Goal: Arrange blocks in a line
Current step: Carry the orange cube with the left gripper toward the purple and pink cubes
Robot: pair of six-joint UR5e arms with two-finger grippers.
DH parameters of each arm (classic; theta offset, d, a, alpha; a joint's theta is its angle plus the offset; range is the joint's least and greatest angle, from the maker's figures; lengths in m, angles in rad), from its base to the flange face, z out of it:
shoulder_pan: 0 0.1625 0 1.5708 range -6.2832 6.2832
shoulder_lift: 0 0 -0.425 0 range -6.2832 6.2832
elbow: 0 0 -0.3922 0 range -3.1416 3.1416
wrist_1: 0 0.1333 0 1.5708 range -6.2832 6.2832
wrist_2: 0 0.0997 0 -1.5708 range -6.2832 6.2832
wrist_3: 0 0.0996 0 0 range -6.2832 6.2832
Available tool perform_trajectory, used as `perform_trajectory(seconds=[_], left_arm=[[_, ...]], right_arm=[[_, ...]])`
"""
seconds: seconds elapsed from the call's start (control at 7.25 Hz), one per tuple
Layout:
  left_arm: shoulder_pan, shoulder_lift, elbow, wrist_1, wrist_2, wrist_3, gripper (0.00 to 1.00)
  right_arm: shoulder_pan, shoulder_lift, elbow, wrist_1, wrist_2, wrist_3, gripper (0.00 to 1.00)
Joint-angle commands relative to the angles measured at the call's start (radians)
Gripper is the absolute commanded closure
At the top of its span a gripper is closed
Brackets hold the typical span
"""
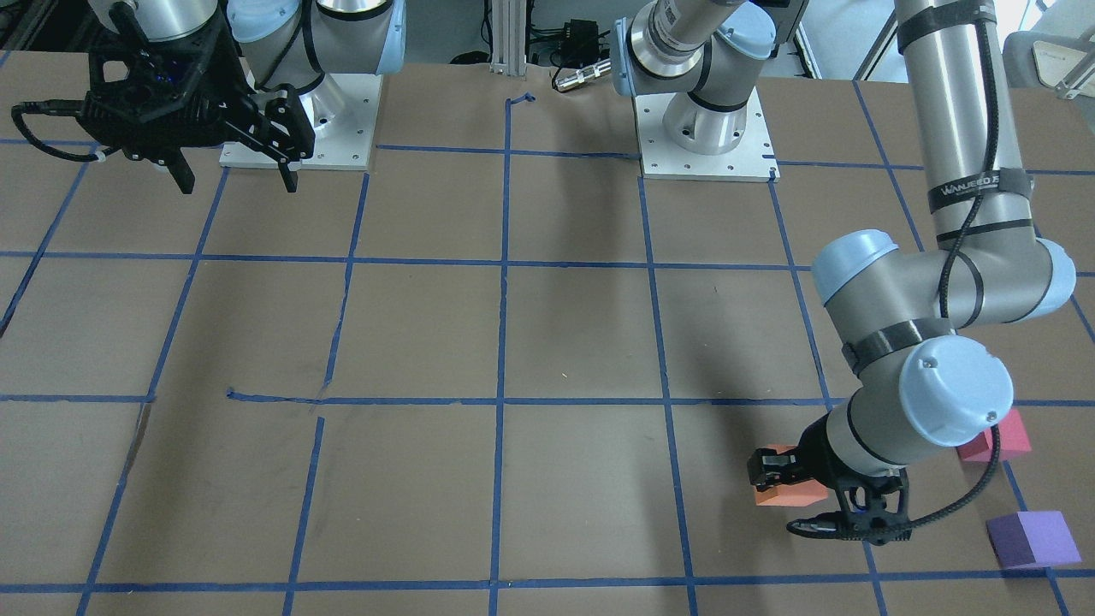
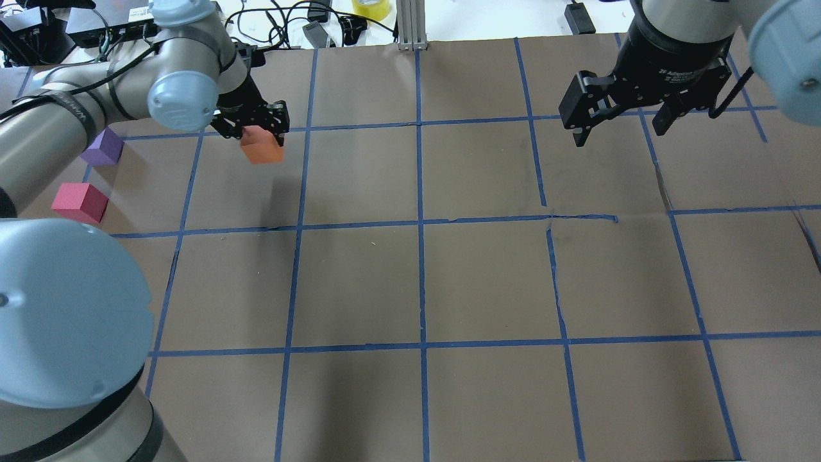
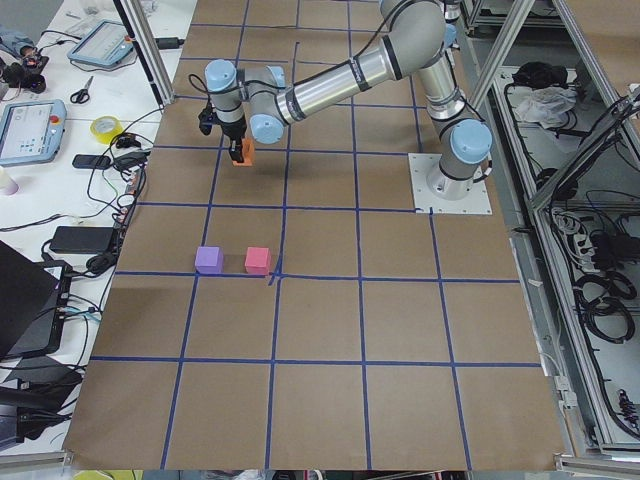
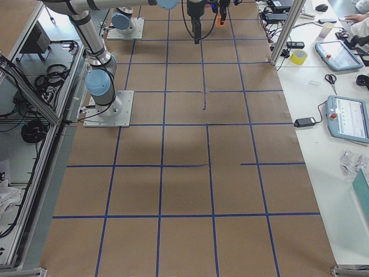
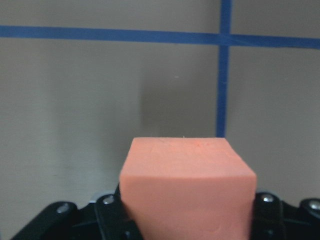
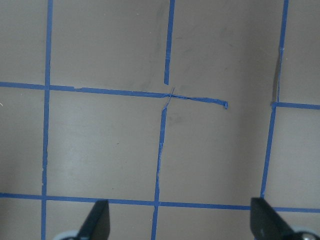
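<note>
The left gripper [image 2: 260,133] clamps the orange block [image 2: 263,150], apparently held off the table and well apart from the purple block [image 2: 102,147] and pinkish-red block [image 2: 80,201], which sit side by side. The right gripper [image 2: 619,131] hangs wide and empty. The line seems one block short.

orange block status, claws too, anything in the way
Left claw shut on orange block, held above table. Right claw open, empty. Pink block and purple block side by side on table. Nothing seen in the way.
</note>
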Motion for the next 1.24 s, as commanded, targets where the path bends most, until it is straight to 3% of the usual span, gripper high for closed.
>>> perform_trajectory(seconds=[0.0, 0.41, 1.1], left_arm=[[0.106, -0.002, 0.005, 0.01, 0.067, 0.067, 1.0], [0.282, -0.017, 0.014, 0.021, 0.079, 0.074, 1.0], [0.361, -0.098, 0.17, 0.018, 0.081, 0.323, 1.0]], right_arm=[[0.0, 0.001, 0.001, 0.0, -0.002, -0.002, 0.0], [-0.002, 0.001, -0.001, -0.011, -0.002, -0.002, 0.0], [0.0, -0.001, -0.001, -0.011, -0.003, -0.002, 0.0]])
